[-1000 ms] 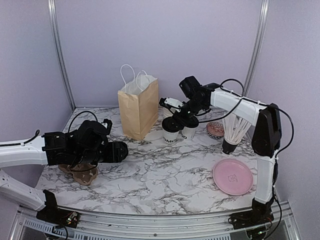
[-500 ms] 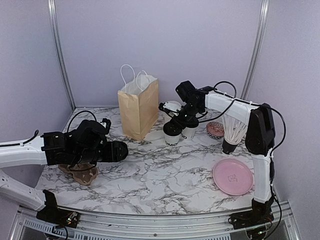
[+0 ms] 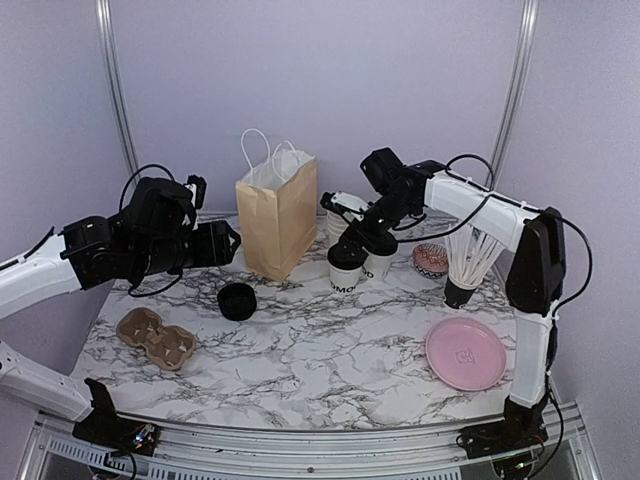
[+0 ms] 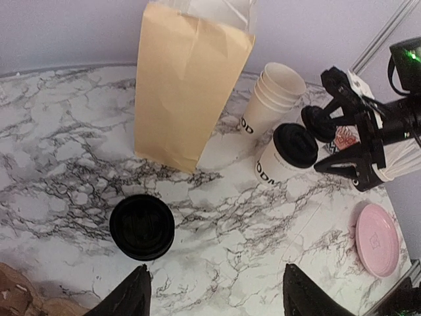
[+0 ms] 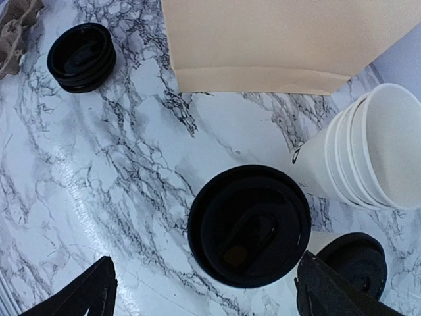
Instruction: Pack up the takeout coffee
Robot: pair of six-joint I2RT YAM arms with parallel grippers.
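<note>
Two takeout coffees stand beside the brown paper bag: a white cup with a black lid, and a second lidded cup just to its right. My right gripper hovers open right above the first cup, one finger on each side of the lid and not touching it. My left gripper hangs open and empty above the table left of the bag, over the stack of loose black lids.
A stack of lidless white cups leans behind the coffees. A cardboard cup carrier lies front left. A pink plate, a small patterned bowl and a holder of white sticks sit at the right.
My left arm has lifted and swung back toward the bag, uncovering the black lids and the carrier. My right gripper's jaws have spread wider over the lidded cup.
</note>
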